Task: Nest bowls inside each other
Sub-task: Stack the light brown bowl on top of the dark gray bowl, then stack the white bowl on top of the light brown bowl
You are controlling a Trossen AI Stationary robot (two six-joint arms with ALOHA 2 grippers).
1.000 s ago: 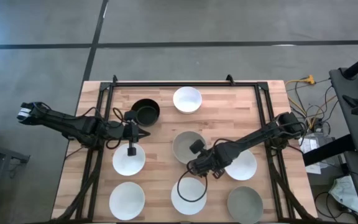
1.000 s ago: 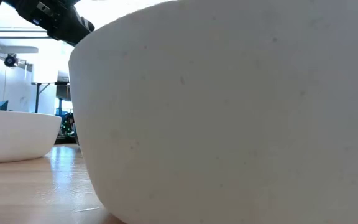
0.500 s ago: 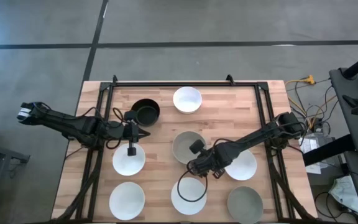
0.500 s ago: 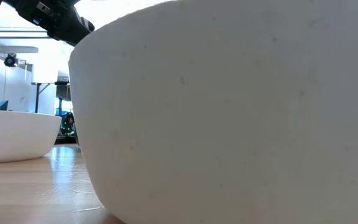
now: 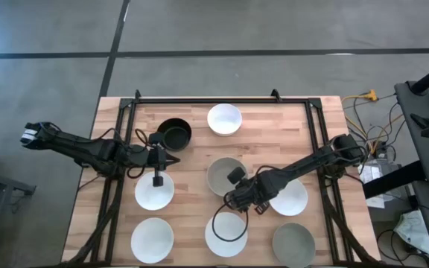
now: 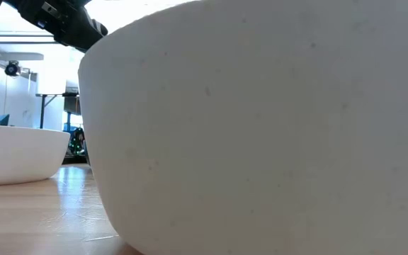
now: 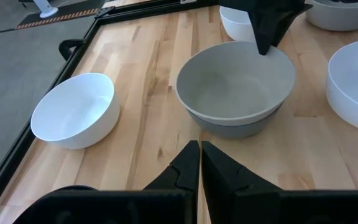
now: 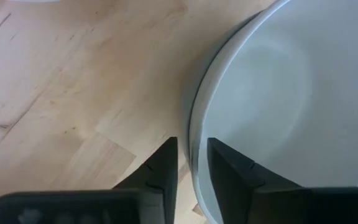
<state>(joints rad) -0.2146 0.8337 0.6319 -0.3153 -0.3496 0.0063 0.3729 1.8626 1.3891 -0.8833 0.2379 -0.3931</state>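
Two grey bowls (image 5: 222, 173) sit nested at the table's middle, and the left wrist view shows both rims of this stack (image 7: 229, 93). Its lower bowl rests on the table. My right gripper (image 5: 234, 199) stands at the stack's near rim, opening slightly around it. My left gripper (image 5: 171, 159) hovers shut between the black bowl (image 5: 173, 134) and a white bowl (image 5: 154, 190), pointing right toward the stack. Other white bowls stand far (image 5: 224, 119), near left (image 5: 152, 238), near middle (image 5: 226, 234) and right (image 5: 289, 197). A single grey bowl (image 5: 293, 244) stands near right. My right gripper (image 8: 192, 144) has the near rim (image 8: 194, 127) of the grey stack between its two fingers, one finger inside the bowl and one outside. It comes from above, slanting in from the table's right. Whether it has one rim or both, I cannot tell. The stack sits level on the table.
The bowls stand spread over the wooden table with bare wood between them. A black frame (image 5: 118, 149) runs along the table's left, far and right edges. In the low view the near-middle white bowl (image 6: 261, 127) fills most of the picture, with another white bowl (image 6: 13, 152) beside it.
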